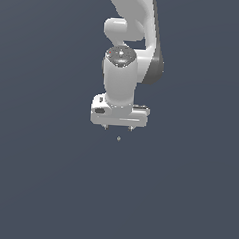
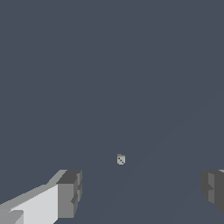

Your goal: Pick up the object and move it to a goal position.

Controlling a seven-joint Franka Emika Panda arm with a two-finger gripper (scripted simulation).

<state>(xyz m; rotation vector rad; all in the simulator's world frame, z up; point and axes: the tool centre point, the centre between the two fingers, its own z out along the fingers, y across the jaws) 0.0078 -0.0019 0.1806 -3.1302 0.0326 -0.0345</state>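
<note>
While the white Panda arm (image 1: 126, 52) hangs down from the upper edge of the exterior view, its claw (image 1: 118, 127) points straight down at the flat slate-grey worktop (image 1: 42, 187). Two short fingertips (image 1: 106, 126) stick out under the broad white hand body, set well apart from each other, so the jaws stand wide open and hold nothing.

Just below the claw in the exterior view sits the object (image 1: 119, 138), a tiny pale grey speck, roughly midway between the two fingertips and a little lower than them in the picture. It is clear of both fingers; nothing touches it. Whether it rests on the worktop or hangs slightly above it cannot be told from this view, since no shadow or edge shows.

Seen from the wrist view, the object (image 2: 121, 159) looks like a small pale lump with a few dark dots on its face, something like a little die, though it is too small to be sure. It lies in the open gap between the two grey finger pads (image 2: 70, 194), nearer to the pad that joins the white finger body than to the other pad at the opposite edge of the picture, and apart from both. The claw (image 2: 140, 192) is spread so far that the right pad sits close to a side of the frame.
</note>
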